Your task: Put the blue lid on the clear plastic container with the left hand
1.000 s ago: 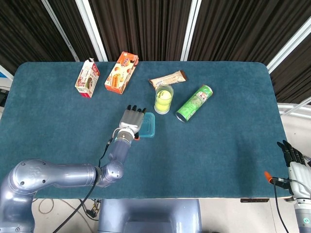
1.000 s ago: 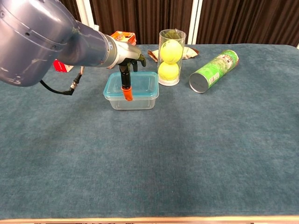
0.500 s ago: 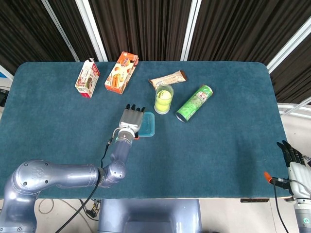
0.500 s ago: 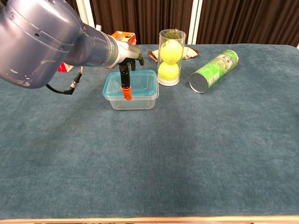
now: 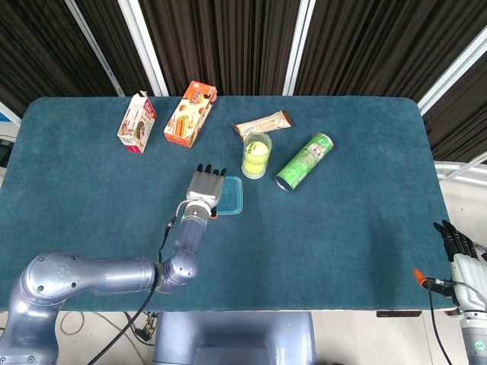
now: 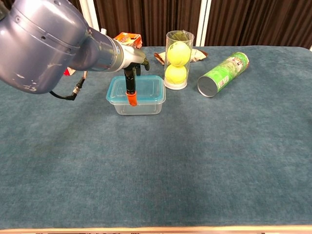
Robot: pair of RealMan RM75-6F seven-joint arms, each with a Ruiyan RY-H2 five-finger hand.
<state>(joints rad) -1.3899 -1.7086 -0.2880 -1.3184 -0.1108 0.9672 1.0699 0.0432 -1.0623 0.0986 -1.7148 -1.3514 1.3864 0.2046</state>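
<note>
Head view looks steeply down from above; chest view — lower, closer, but well above table-height — both share the table [image 5: 342,228].

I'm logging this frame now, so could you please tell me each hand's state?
Left hand: over the lid on the container; whether it grips cannot be told.
Right hand: off the table's edge, holding nothing, fingers apart.

The left arm [image 5: 99,275] is glossy grey-blue metal with rounded joints. Its hand [image 5: 206,188] has a silver back and black fingers [image 5: 212,169]; behind them, an orange tab [image 6: 131,99] and a black cable [image 5: 161,247].
</note>
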